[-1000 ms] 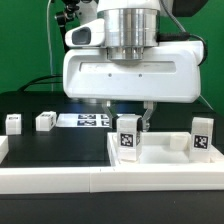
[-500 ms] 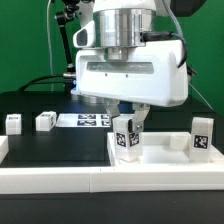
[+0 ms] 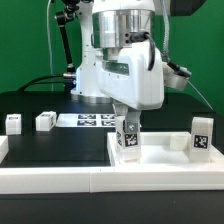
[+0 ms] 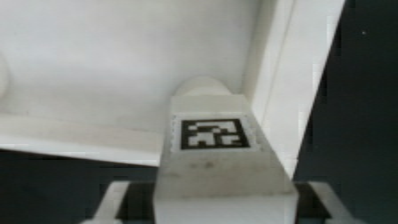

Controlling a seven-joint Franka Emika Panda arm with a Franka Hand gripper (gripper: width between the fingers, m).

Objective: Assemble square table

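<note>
1. White plastic leg [image 3: 127, 137], tag facing outward, held upright in the jaws, which are partly closed and pinch it on two opposite sides.
2. Leg sits inside the raised rim of the tabletop [image 3: 172, 160], near its corner on the exterior view's left. Cannot tell whether its foot touches the tray floor.
3. Step in hand, by my judgement: fixing this leg at that corner. Keep it plumb, turn it to screw it in, then let go and grip again for the next turn.
4. Loose legs [image 3: 45, 121] lie on the black table [image 3: 60, 150], well apart from the jaws.
</note>
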